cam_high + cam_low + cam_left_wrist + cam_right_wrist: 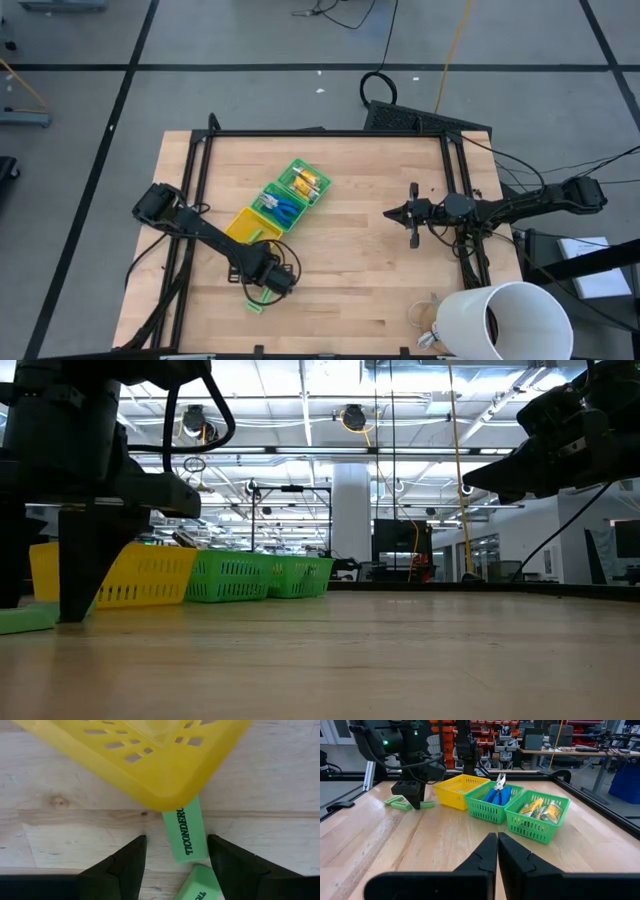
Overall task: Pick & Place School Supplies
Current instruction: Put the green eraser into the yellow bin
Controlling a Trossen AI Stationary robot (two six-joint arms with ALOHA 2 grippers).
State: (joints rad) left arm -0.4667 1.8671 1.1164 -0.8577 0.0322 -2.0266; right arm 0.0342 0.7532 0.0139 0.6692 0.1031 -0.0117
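The left gripper [176,865] is down at the worktop [360,260], fingers [125,867] open either side of a green stick [186,835] lying flat, one end just short of the yellow basket [150,760]. Another stick [197,887] lies just beside it. The right gripper [497,851] hovers well apart, fingers closed, empty.

A: What do the arms look like?
B: Both are dark, almost black, w/ slim links & chunky joints. Thin black cables loop beside the left arm [215,238]; more trail by the right arm [520,205].
A: Fingers?
B: Matte black, wedge-shaped, w/ pointed tips [125,870].
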